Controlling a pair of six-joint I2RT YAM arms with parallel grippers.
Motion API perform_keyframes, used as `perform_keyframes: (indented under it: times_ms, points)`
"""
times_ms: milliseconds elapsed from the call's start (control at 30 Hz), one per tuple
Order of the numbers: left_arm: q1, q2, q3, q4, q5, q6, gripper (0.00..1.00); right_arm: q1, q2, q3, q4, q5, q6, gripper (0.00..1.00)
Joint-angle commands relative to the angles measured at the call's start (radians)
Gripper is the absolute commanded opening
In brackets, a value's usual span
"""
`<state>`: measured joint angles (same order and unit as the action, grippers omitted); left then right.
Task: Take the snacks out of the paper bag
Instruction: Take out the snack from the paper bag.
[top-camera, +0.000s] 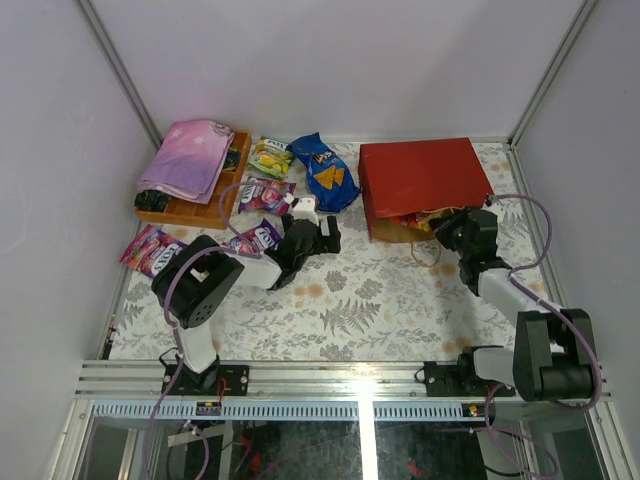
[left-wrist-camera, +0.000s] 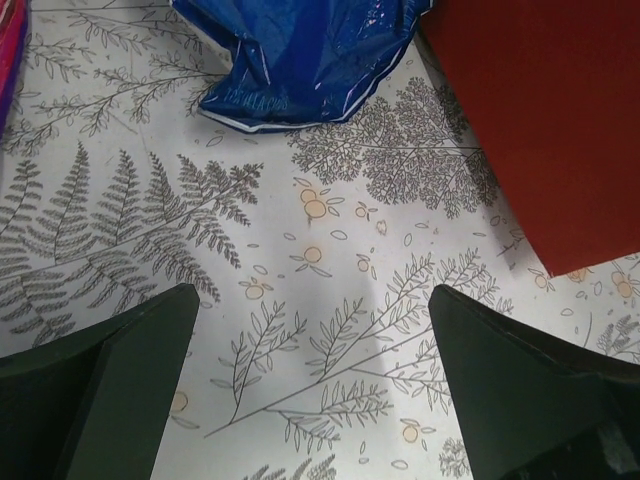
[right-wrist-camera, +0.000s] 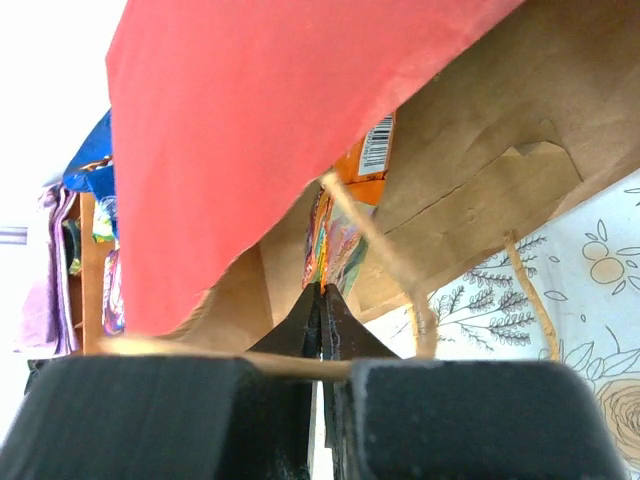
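The red paper bag (top-camera: 425, 180) lies on its side at the back right, its mouth facing the near edge. My right gripper (top-camera: 447, 228) is at that mouth. In the right wrist view its jaws (right-wrist-camera: 322, 290) are shut on the lower edge of a colourful snack packet (right-wrist-camera: 336, 240) inside the bag's kraft interior (right-wrist-camera: 480, 170), with its orange part (right-wrist-camera: 362, 165) above. My left gripper (top-camera: 326, 235) is open and empty above the tablecloth (left-wrist-camera: 310, 300). The dark-blue chip bag (top-camera: 322, 170) lies just beyond it (left-wrist-camera: 300, 60). The red bag also shows in the left wrist view (left-wrist-camera: 550, 110).
A green-yellow packet (top-camera: 270, 157) and purple packets (top-camera: 265, 193) (top-camera: 258, 238) lie left of centre, with more packets (top-camera: 150, 250) at the left edge. A wooden tray (top-camera: 200, 210) holds a folded pink cloth (top-camera: 188, 158). A twisted handle (right-wrist-camera: 385, 250) crosses in front of my right jaws.
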<state>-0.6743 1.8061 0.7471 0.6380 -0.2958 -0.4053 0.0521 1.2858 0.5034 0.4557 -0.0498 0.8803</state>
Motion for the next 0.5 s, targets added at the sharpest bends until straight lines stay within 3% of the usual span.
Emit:
perform_keyframes:
  times_ms: [0, 467]
  points:
    - [-0.005, 0.043, 0.056, 0.046, -0.048, 0.047, 1.0, -0.003, -0.102, -0.008, -0.039, -0.039, -0.041, 0.0]
    - [-0.005, 0.037, 0.077, 0.019, -0.07, 0.047, 1.0, 0.023, -0.428, -0.068, -0.324, -0.107, -0.058, 0.0]
